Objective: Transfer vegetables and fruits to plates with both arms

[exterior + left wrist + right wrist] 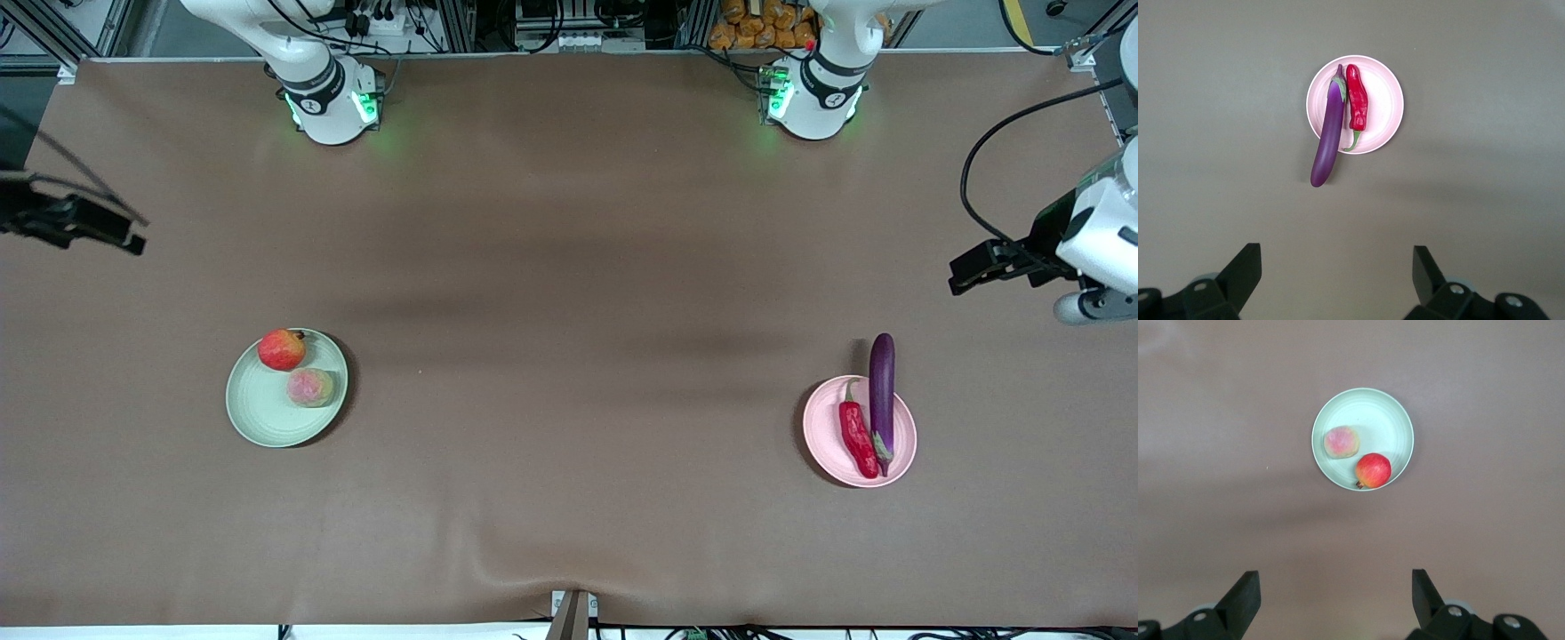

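Note:
The pale green plate [267, 413] lies toward the right arm's end of the table and holds the red apple-like fruit [282, 349] and the pinkish peach-like fruit [310, 388]. The pink plate [822, 436] lies toward the left arm's end and holds the red chili [859, 438] and the purple eggplant [882, 391], whose thick end sticks out over the rim. My left gripper [965, 271] is up in the air, open and empty [1337, 267], away from the pink plate [1381, 100]. My right gripper [124, 238] is up in the air, open and empty [1336, 587], away from the green plate [1378, 420].
A brown cloth [569, 311] covers the whole table. The two arm bases [333, 102] [813, 98] stand along the edge farthest from the front camera. A metal bracket [572, 615] sits at the middle of the nearest edge.

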### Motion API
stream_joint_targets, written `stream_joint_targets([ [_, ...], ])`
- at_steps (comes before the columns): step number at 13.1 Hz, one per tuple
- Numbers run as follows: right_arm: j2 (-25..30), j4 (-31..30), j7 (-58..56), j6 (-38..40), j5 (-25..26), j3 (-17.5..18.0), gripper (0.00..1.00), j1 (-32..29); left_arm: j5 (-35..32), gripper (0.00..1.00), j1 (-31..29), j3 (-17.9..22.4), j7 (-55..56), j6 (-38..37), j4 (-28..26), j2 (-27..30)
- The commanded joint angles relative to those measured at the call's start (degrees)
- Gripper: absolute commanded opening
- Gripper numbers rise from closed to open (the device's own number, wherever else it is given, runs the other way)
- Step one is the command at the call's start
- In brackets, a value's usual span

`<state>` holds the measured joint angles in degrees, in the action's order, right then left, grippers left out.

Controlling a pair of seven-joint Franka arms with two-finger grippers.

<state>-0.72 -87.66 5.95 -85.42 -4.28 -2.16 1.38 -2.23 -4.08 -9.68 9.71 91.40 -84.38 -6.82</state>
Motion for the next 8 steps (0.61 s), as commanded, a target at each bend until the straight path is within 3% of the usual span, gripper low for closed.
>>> stream_joint_targets([
  [1,7.75,-11.57,-0.06,-4.58,1.55,2.07,1.0,-1.29,-0.32,1.0,1.69,0.79,-1.97,-0.34,-5.52,5.76],
  [5,2.32,-0.61,-1.38,1.18,5.59,1.9,1.0,-1.55,-0.32,1.0,5.91,2.2,-1.8,-0.43,-9.3,10.41],
  [8,2.04,-0.32,-1.91,0.44,4.2,1.9,1.0,-1.46,-0.23,1.0,10.39,8.25,-1.8,-1.3,-10.62,13.31],
])
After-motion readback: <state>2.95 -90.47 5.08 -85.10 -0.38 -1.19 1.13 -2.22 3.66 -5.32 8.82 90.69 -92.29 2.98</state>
